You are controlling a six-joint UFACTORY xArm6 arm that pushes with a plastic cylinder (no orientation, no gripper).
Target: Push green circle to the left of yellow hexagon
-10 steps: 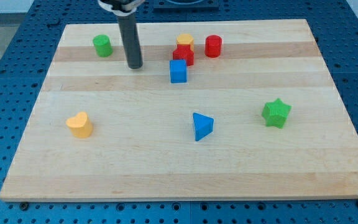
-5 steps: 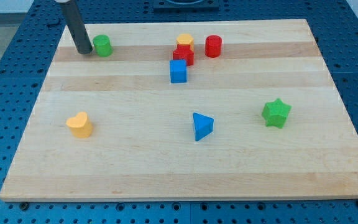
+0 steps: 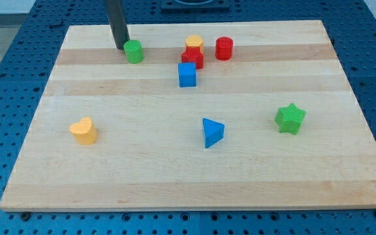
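The green circle [image 3: 134, 51] is a short green cylinder near the view's top, left of centre on the wooden board [image 3: 194, 163]. My tip [image 3: 122, 47] touches its upper left side. The yellow hexagon [image 3: 194, 44] sits to the right of the green circle, with a gap of bare board between them. A red block [image 3: 192, 59] lies against the hexagon's lower side.
A red cylinder [image 3: 224, 48] stands right of the yellow hexagon. A blue cube [image 3: 187, 74] lies just below the red block. A yellow heart [image 3: 83, 130] is at the left, a blue triangle [image 3: 212, 132] at centre, a green star [image 3: 290, 118] at the right.
My tip went from right of the green circle round to its left side, then pushed it rightward toward the yellow hexagon. The other blocks have not moved.
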